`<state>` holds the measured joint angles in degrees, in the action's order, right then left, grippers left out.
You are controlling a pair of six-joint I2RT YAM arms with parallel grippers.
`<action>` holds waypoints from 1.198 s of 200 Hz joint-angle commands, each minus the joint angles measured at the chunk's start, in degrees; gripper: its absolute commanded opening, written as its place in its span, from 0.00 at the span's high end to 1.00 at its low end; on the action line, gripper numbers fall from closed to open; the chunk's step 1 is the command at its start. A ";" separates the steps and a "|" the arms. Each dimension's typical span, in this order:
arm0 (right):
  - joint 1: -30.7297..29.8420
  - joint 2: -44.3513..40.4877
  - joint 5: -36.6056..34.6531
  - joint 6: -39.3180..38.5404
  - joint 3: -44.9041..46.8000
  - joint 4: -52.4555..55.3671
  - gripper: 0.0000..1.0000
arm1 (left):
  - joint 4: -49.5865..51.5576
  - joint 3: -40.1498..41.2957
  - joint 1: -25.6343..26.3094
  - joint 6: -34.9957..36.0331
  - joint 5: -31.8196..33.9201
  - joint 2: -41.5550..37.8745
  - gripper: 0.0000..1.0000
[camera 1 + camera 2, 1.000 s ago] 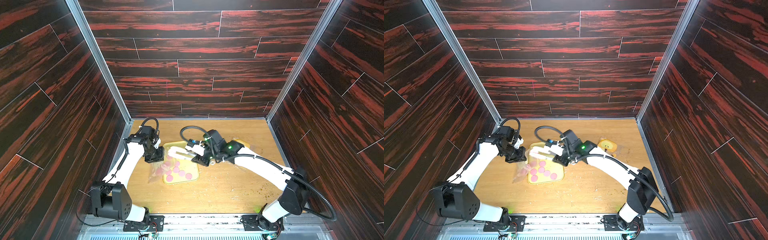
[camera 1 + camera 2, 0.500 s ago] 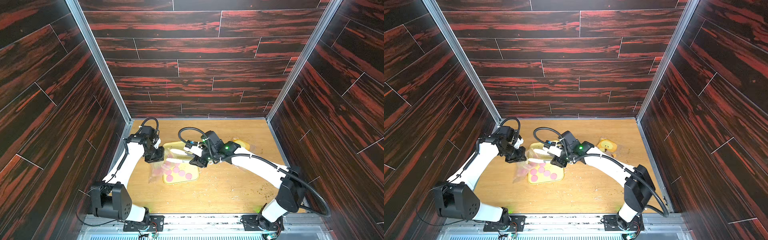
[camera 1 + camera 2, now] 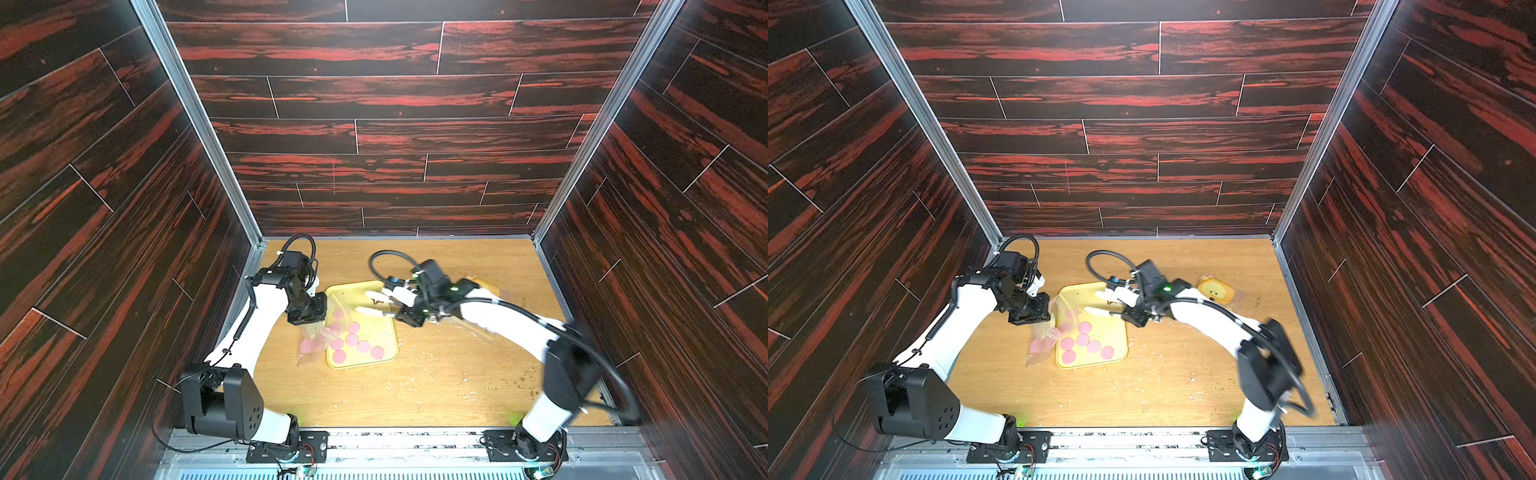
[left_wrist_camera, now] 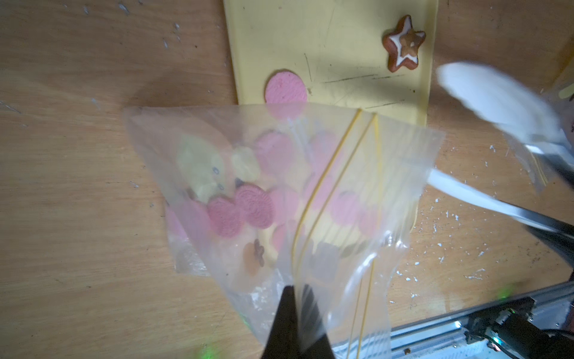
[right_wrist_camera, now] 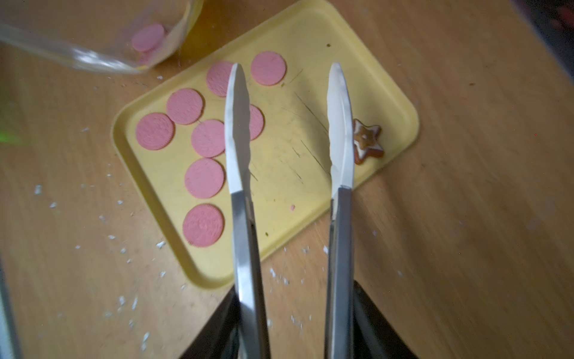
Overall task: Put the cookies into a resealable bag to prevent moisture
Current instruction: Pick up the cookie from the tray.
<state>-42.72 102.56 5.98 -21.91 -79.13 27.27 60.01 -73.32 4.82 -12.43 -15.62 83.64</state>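
Several pink round cookies [image 5: 204,178] lie on the yellow tray [image 5: 310,46], on the half nearer the bag; in both top views they show as cookies [image 3: 352,340] on the tray [image 3: 353,291]. My left gripper [image 4: 296,289] is shut on the rim of the clear resealable bag [image 4: 279,174] and holds it up at the tray's left edge. More pink cookies [image 4: 254,211] lie inside it. My right gripper [image 5: 295,298] is part open, holding metal tongs [image 5: 242,217]. The tongs' white tips stand apart above the tray with nothing between them.
A brown star-shaped biscuit [image 5: 366,141] sits at one end of the tray. A second clear bag with a yellow item [image 3: 1214,291] lies on the table behind the right arm. White crumbs [image 5: 124,248] are scattered over the wooden table. Dark walls enclose three sides.
The tongs' tips have spread wider apart, and the right arm has shifted slightly over the tray. The left arm and the bag have stayed put.
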 commanded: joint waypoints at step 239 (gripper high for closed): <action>-4.21 30.24 -0.70 -5.54 -30.29 10.38 0.49 | 1.95 -2.18 -0.53 1.16 1.64 0.02 1.00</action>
<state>-46.02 129.64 5.96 -26.41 -107.92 36.07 60.23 -73.73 4.71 -12.40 -14.48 83.59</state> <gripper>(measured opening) 0.512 0.049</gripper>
